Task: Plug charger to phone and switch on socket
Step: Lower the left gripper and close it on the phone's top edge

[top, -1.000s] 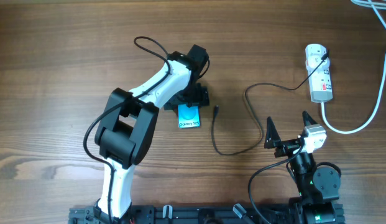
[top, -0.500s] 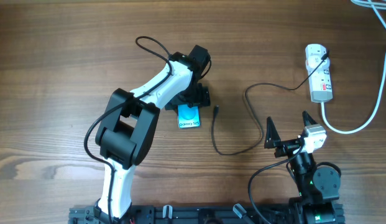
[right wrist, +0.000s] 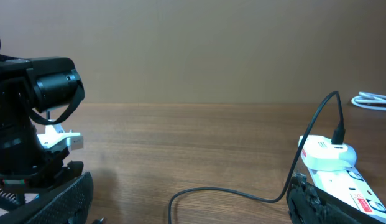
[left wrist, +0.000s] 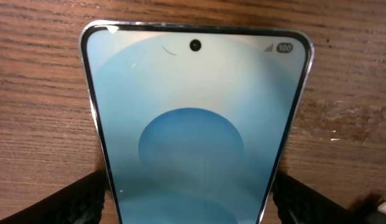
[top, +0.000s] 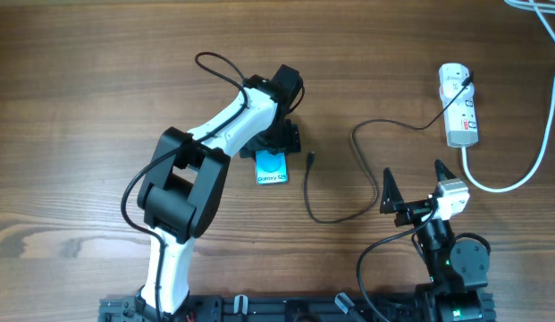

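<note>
The phone (top: pixel 272 168), with a cyan screen and a white strip at its near end, lies flat on the wooden table. It fills the left wrist view (left wrist: pixel 193 124). My left gripper (top: pixel 277 143) (left wrist: pixel 189 186) has one finger against each long edge of the phone. The black charger cable (top: pixel 366 161) runs from the white socket (top: pixel 459 105) in a loop, and its connector (top: pixel 310 159) lies just right of the phone. My right gripper (top: pixel 411 190) (right wrist: pixel 189 199) is wide open and empty, near the front edge. The cable (right wrist: pixel 242 191) and the socket (right wrist: pixel 332 155) lie ahead of it.
A thick white cord (top: pixel 518 179) curves from the socket toward the right edge. Another white cord (top: pixel 536 13) lies at the back right corner. The left arm's black wrist (right wrist: pixel 31 124) stands at the left of the right wrist view.
The left arm has held still, but its gripper has started to close. The phone, the cable and the right arm have not moved.
</note>
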Controlling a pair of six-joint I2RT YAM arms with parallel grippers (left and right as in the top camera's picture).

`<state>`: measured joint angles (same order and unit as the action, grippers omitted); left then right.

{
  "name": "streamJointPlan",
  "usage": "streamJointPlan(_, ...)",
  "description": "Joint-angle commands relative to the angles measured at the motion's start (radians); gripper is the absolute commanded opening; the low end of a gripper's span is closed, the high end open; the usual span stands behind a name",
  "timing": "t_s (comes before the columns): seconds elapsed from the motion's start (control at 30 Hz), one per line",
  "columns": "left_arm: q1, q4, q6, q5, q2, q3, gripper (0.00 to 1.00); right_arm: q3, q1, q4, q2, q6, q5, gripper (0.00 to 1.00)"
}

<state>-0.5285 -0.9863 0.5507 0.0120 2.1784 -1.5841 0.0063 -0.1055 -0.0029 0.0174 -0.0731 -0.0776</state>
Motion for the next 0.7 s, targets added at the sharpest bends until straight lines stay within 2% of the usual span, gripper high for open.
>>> streamJointPlan(0.0, -0.003, 0.008, 0.011, -0.014, 0.044, 0.014, 0.84, -0.001, 0.005, 0.003, -0.010, 0.014, 0.013, 1.00)
streamJointPlan(0.1, -0.003, 0.007, 0.011, -0.014, 0.044, 0.014, 0.85, -0.001, 0.005, 0.003, -0.010, 0.014, 0.013, 1.00)
streamJointPlan(0.23, -0.003, 0.006, 0.011, -0.014, 0.044, 0.014, 0.72, -0.001, 0.005, 0.003, -0.010, 0.014, 0.013, 1.00)
streamJointPlan(0.5, -0.003, -0.010, 0.011, -0.013, 0.037, 0.011, 0.73, -0.001, 0.005, 0.003, -0.010, 0.014, 0.013, 0.99)
streamJointPlan(0.67, -0.003, -0.083, 0.011, -0.013, 0.023, -0.058, 0.72, -0.001, 0.005, 0.003, -0.010, 0.014, 0.013, 1.00)
